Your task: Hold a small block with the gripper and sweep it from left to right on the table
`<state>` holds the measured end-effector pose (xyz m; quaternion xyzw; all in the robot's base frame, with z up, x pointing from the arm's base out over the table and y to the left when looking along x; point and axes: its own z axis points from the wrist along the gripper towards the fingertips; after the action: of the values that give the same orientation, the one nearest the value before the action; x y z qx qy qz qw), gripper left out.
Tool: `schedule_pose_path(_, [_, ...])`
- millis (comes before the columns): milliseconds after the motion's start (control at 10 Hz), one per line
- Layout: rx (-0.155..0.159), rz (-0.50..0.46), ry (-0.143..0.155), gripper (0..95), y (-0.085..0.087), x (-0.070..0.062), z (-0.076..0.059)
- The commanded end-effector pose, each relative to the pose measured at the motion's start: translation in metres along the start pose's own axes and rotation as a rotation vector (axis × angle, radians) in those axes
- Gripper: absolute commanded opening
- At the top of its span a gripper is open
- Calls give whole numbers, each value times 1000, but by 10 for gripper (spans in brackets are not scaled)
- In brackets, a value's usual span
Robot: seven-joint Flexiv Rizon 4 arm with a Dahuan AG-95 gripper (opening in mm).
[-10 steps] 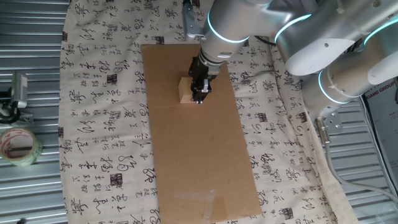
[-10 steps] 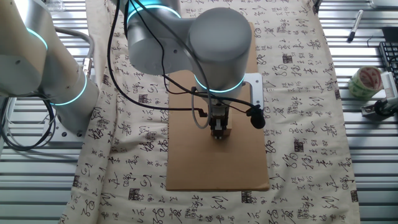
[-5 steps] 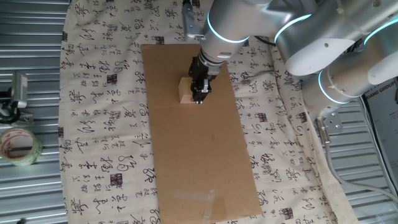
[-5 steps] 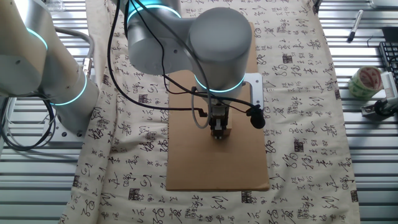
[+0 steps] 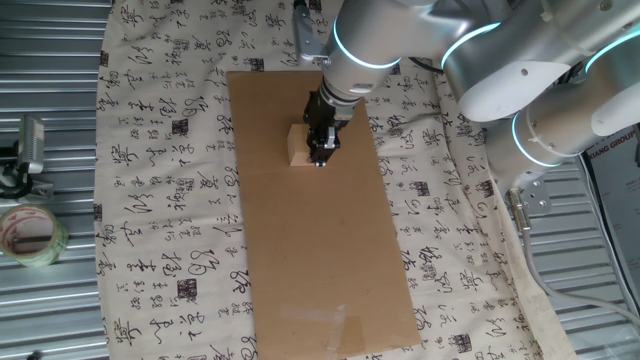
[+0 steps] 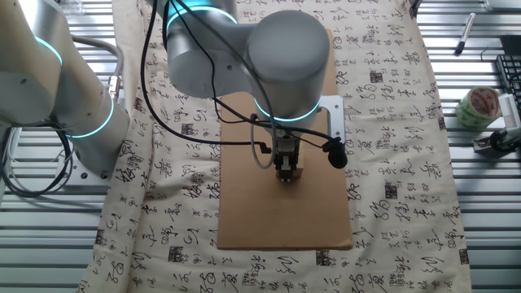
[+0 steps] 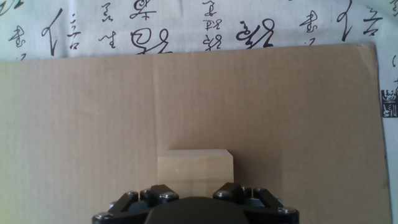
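Observation:
The small block (image 5: 297, 146), a pale tan wooden cube, rests on the brown cardboard sheet (image 5: 325, 250) of the table, near the sheet's far end. My gripper (image 5: 320, 156) stands straight down on it, black fingers closed on its sides. In the other fixed view the block (image 6: 294, 172) shows only as a sliver beside the gripper (image 6: 286, 174). In the hand view the block (image 7: 194, 165) sits centred just ahead of the gripper (image 7: 194, 194), whose fingertips are hidden by the hand body.
Cream calligraphy cloth (image 5: 160, 180) surrounds the cardboard. A tape roll (image 5: 28, 236) and a metal clamp (image 5: 25, 150) lie on the ribbed metal at the left; the tape roll also shows in the other fixed view (image 6: 477, 106). A pen (image 6: 462, 34) lies nearby.

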<state>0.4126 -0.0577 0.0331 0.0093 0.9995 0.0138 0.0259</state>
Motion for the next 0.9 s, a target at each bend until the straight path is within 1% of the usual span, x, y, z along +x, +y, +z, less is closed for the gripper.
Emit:
schedule_pose_path(100, [4, 0, -1, 0, 0, 0, 1])
schedule_pose_path(500, [4, -1, -2, 0, 1, 0, 1])
schedule_pose_path(700, [11, -2, -2, 0, 1, -1, 1])
schedule_pose_path(900, [2, 2, -1, 0, 2, -1, 1])
